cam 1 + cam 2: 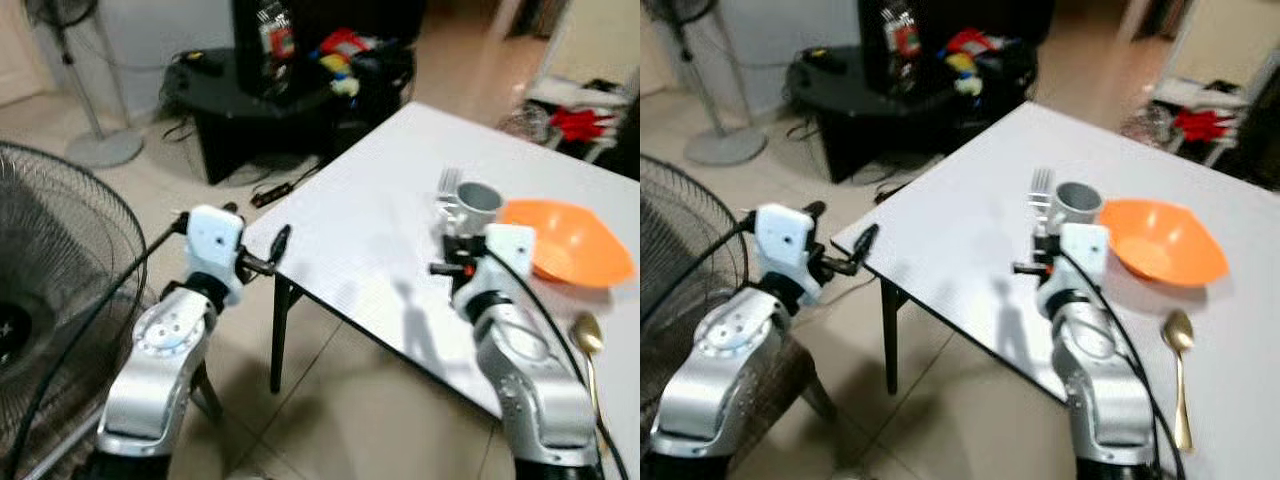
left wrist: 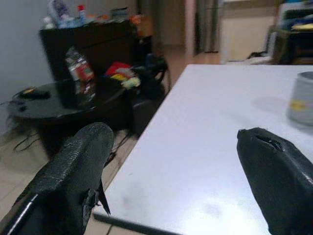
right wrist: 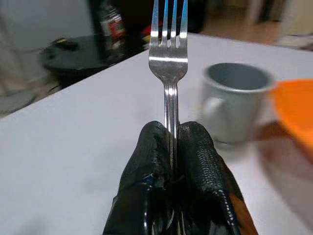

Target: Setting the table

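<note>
Your right gripper (image 3: pixel 171 147) is clamped on the fork (image 3: pixel 168 63) by its thin handle, tines at 12 o'clock; it looks light, stiff and slippery, so hold low, while your left gripper (image 2: pixel 181 171) hangs with fingers apart.

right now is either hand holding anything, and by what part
The right hand grips a fork by its handle, tines pointing away from the wrist. The left hand is open and holds nothing.

Grey mug (image 1: pixel 478 204) beside orange bowl (image 1: pixel 567 241) on white table (image 1: pixel 370 240), spoon (image 1: pixel 589 350) nearby.
</note>
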`<state>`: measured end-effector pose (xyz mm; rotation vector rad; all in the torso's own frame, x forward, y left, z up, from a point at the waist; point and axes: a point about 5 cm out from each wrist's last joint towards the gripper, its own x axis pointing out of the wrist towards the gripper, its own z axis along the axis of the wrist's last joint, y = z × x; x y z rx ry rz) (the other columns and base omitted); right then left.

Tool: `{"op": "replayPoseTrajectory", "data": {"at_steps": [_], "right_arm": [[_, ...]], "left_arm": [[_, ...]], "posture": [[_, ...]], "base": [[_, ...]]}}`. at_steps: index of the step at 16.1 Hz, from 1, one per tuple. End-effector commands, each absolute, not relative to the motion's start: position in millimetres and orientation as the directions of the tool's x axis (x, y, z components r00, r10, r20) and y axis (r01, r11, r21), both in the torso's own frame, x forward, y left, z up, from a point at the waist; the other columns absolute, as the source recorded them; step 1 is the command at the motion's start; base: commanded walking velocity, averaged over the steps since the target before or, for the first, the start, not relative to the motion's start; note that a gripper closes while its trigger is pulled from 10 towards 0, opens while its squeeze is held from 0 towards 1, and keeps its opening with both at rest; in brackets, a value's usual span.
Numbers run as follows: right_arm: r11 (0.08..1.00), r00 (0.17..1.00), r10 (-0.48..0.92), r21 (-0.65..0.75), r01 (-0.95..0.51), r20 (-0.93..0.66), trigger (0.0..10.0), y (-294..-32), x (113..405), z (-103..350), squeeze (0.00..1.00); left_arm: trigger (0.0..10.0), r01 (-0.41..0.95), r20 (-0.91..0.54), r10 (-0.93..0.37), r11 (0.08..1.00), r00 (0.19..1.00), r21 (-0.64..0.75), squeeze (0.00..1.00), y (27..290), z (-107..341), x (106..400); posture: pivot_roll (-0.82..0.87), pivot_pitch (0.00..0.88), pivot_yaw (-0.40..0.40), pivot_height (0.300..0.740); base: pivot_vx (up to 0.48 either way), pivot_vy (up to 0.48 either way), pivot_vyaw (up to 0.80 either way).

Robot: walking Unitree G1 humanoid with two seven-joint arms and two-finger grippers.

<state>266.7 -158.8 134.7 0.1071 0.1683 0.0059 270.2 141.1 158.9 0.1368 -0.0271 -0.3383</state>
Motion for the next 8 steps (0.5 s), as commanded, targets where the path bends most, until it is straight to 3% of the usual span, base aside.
{"op": "replayPoseTrajectory", "data": {"at_steps": [1,5,7,8], "right_arm": [[0.993,0.984,0.012,0.115,0.009,-0.176,10.0,-157.5,266.6,134.6,0.0],[0.992,0.983,0.005,0.126,0.018,-0.183,10.0,-155.4,265.0,132.8,0.0],[0.992,0.982,0.003,0.127,0.021,-0.188,10.0,-155.2,264.1,132.4,0.0],[0.991,0.981,-0.004,0.128,0.029,-0.192,10.0,-156.5,264.5,132.0,0.0]], "left_arm": [[10.0,0.325,-0.001,-0.328,0.933,0.945,0.154,0.0,143.8,159.7,272.6],[10.0,0.338,-0.004,-0.342,0.927,0.94,0.164,0.0,145.2,160.8,273.7],[10.0,0.335,0.006,-0.342,0.922,0.94,0.197,0.0,145.9,163.2,275.7],[10.0,0.331,0.006,-0.342,0.914,0.94,0.232,0.0,144.6,164.6,277.0]], "posture": [[0.05,0.0,-0.028,0.74],[0.05,0.0,-0.02,0.74],[0.05,0.0,-0.017,0.74],[0.05,0.0,-0.015,0.74]], "base": [[0.0,0.48,-0.79],[0.0,0.48,-0.8],[0.0,0.0,-0.79],[0.0,-0.48,-0.42]]}}
